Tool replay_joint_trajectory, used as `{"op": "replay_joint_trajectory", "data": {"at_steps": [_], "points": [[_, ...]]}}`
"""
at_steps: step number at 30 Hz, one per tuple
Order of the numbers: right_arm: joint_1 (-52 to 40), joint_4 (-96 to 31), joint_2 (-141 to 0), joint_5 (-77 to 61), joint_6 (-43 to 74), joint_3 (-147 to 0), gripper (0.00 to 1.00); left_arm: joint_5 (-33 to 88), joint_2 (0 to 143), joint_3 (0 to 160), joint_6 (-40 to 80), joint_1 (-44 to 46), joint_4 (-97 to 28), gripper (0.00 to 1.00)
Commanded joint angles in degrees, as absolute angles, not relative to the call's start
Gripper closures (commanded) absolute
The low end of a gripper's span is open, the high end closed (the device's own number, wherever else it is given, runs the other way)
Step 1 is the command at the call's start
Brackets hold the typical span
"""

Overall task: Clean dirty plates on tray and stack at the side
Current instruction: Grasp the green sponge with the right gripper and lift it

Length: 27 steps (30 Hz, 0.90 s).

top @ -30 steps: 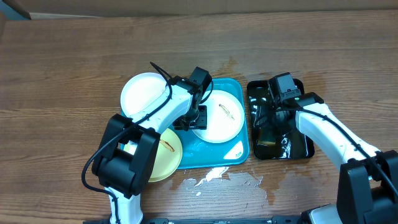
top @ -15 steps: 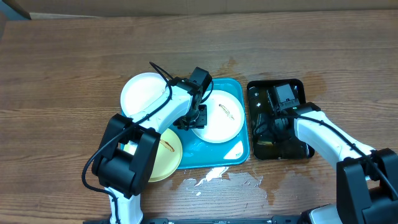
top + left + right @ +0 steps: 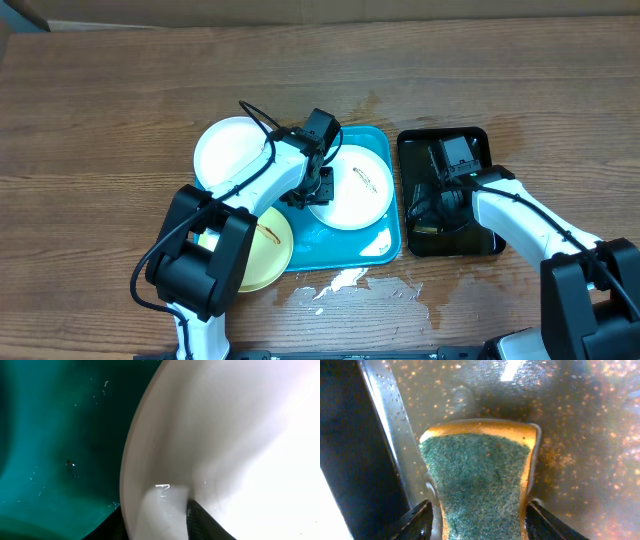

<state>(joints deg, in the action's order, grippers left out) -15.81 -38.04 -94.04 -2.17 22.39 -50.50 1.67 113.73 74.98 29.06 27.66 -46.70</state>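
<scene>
A white plate (image 3: 355, 195) with a brown smear lies on the turquoise tray (image 3: 385, 140). My left gripper (image 3: 318, 187) is closing on this plate's left rim. In the left wrist view the rim (image 3: 150, 460) runs between the two black fingers of that gripper (image 3: 155, 506). A second white plate (image 3: 228, 152) rests on the back left part of the tray. A pale yellow plate (image 3: 268, 252) with a smear overlaps the tray's left edge. My right gripper (image 3: 428, 210) is down in the black tray (image 3: 478, 140). It (image 3: 480, 505) is part open around a green and yellow sponge (image 3: 480, 475).
Spilled water (image 3: 350, 285) glistens on the wooden table in front of the turquoise tray. The black tray holds wet, shiny liquid (image 3: 580, 435). The left arm's links (image 3: 215, 250) cover part of the yellow plate.
My left gripper's jaws are closing onto the white plate's rim. The right gripper has moved toward the front of the black tray, over the sponge.
</scene>
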Motion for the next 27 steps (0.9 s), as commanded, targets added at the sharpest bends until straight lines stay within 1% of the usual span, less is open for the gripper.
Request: {"op": "replay_joint_trajectory", "data": {"at_steps": [1, 6, 7, 9, 10, 12, 16, 17, 18, 22, 23, 27], "points": [[-16.1, -37.8, -93.9, -3.1, 22.6, -50.2, 0.40, 1.5, 115.0, 72.9, 29.8, 27.8, -46.4, 0.66], [-16.1, -37.8, -93.9, -1.8, 22.6, -50.2, 0.40, 1.5, 115.0, 72.9, 29.8, 27.8, -46.4, 0.67], [-16.1, -37.8, -93.9, -0.9, 22.6, -50.1, 0.46, 1.5, 115.0, 72.9, 29.8, 27.8, -46.4, 0.67], [-16.1, -37.8, -93.9, -0.4, 22.5, -50.1, 0.64, 1.5, 115.0, 72.9, 29.8, 27.8, -46.4, 0.67], [-16.1, -37.6, -93.9, -0.5, 22.6, -50.2, 0.75, 1.5, 115.0, 72.9, 29.8, 27.8, -46.4, 0.67], [-16.1, -37.7, -93.9, -0.5, 22.5, -50.7, 0.85, 1.5, 115.0, 72.9, 29.8, 27.8, -46.4, 0.67], [-15.2, -43.0, -92.9, -0.4, 22.1, -56.7, 0.88, 1.5, 115.0, 72.9, 29.8, 27.8, -46.4, 0.68], [-15.0, -45.0, -92.4, -0.5, 21.8, -58.8, 0.91, 1.5, 115.0, 72.9, 29.8, 27.8, -46.4, 0.69], [-14.9, -47.0, -91.8, -0.5, 20.8, -61.0, 0.96, 1.5, 115.0, 72.9, 29.8, 27.8, -46.4, 0.73], [-14.9, -53.3, -90.5, 0.0, 19.1, -66.3, 0.96, 1.5, 115.0, 72.9, 29.8, 27.8, -46.4, 0.94], [-14.9, -53.8, -90.5, -0.1, 19.1, -66.5, 0.96, 1.5, 115.0, 72.8, 29.8, 27.8, -46.4, 0.96], [-14.9, -53.6, -90.5, 0.9, 19.0, -65.1, 0.96, 1.5, 115.0, 72.8, 29.8, 27.8, -46.3, 0.96]]}}
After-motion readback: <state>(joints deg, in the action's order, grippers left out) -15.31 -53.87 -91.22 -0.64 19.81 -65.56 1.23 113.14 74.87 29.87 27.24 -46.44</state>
